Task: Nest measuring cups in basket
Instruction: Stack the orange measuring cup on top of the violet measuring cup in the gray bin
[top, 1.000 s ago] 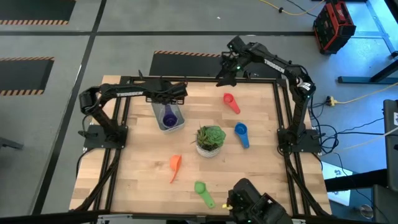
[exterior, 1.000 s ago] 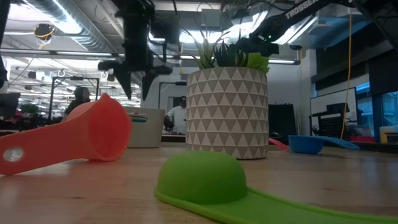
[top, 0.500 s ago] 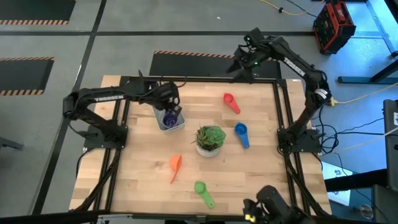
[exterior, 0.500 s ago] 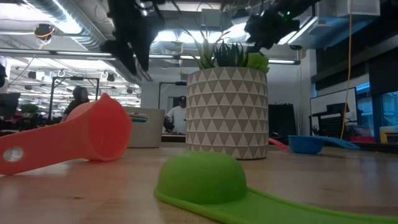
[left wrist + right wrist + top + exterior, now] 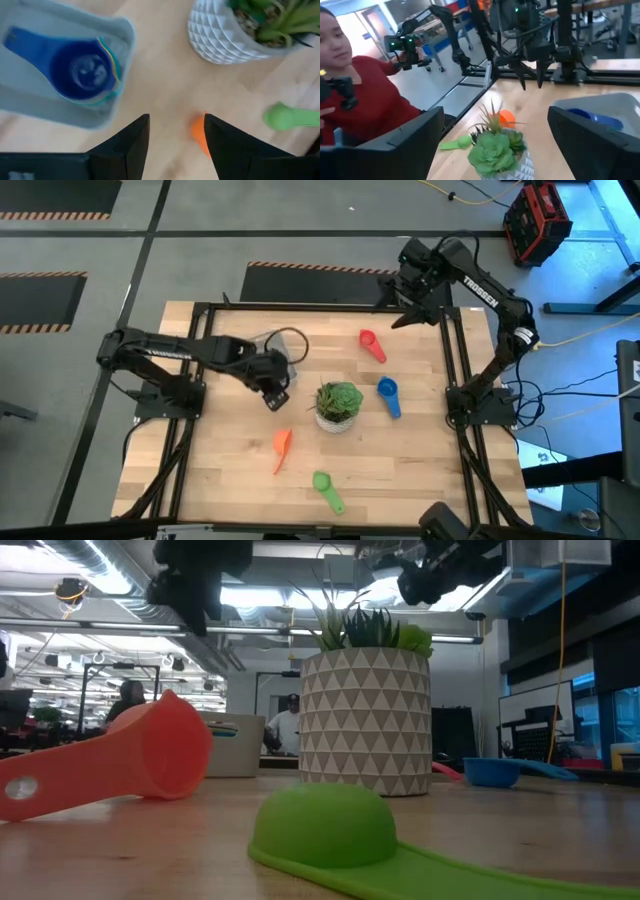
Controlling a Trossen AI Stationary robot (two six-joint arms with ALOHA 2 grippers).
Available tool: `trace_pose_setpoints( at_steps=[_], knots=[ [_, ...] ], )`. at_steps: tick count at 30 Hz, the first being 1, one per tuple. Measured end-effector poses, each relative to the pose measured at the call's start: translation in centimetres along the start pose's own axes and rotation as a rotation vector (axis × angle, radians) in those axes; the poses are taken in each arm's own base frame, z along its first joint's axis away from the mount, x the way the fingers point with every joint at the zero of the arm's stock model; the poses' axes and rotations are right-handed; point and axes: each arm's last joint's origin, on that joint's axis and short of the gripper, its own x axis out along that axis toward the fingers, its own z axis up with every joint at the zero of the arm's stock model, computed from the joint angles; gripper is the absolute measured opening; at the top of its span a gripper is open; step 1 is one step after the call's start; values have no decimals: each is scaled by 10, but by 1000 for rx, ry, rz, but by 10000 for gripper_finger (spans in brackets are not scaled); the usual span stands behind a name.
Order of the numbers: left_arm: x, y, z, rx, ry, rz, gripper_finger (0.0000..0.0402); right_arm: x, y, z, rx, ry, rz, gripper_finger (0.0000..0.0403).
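**Cups spread on the wood, some already in the basket**

Wooden boards make the surface [image 5: 230, 470], which sits in a black metal frame on a grey floor with striped mats. Behind it, in the low view, is a large workshop with ceiling lights, and a person in a red top [image 5: 365, 100] shows in the right wrist view.

At the middle of the surface stands a white pot with a green plant [image 5: 338, 406]. The basket [image 5: 30, 95] lies beside the pot on its left side; in the high view the left arm covers most of it. Inside the basket is a stack of cups with a dark blue or purple cup [image 5: 80, 75] on top, and thin edges of light blue and yellow show under it.

Four cups lie loose on the wood. The red cup [image 5: 371, 344] is toward the far edge, well apart from the pot. The blue cup [image 5: 388, 395] is just beside the pot on its right. The orange cup [image 5: 282, 446] is nearer to the front, left of the pot, and the green cup [image 5: 326, 489] is near the front edge.

The left tool [image 5: 274, 390] hangs over the wood between the basket and the pot, fingers apart, holding nothing. The right tool [image 5: 412, 311] is raised at the far right edge, wide and also with nothing in it.
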Motion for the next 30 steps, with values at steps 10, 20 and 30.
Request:
trace_pose_setpoints(
  at_steps=[10,20,30],
  knots=[
    [-1,-39,-40,-163,-49,-27,181,31,3,4,-93,29,95,361],
    [33,-83,-76,-202,8,-58,181,58,-4,12,-143,93,105,361],
    [85,-109,-109,-297,232,-13,181,85,-18,20,-111,348,-216,361]
  ],
)
